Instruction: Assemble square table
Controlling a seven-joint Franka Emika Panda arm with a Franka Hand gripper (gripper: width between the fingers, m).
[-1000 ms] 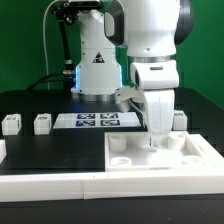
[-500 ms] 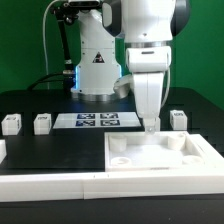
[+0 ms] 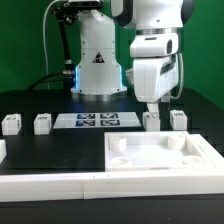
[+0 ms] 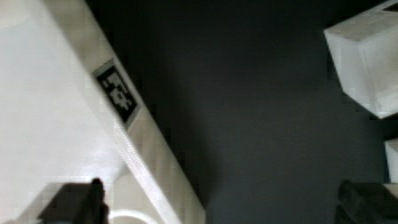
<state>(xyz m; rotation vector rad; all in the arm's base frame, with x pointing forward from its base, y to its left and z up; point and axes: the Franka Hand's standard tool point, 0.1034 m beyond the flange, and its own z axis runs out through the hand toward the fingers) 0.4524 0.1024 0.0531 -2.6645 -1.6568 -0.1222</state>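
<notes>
The square table's white slab (image 3: 152,160) lies flat at the front right, with raised sockets near its corners. Its edge tag (image 4: 116,95) shows in the wrist view. Several short white leg posts stand behind it: two at the exterior view's left (image 3: 11,123) (image 3: 42,123) and two at the right (image 3: 151,120) (image 3: 179,119). My gripper (image 3: 153,104) hangs open above the slab's back edge, with nothing between its fingers. In the wrist view the gripper (image 4: 217,205) spans the slab's edge and the black worktop, and a leg post (image 4: 365,65) shows to one side.
The marker board (image 3: 97,121) lies flat between the two pairs of leg posts. A long white rail (image 3: 50,182) runs along the front edge on the exterior view's left. The robot's base (image 3: 97,65) stands at the back.
The gripper has risen from low just inside the slab's back edge, still open. A leg post that it covered now stands in plain sight behind it.
</notes>
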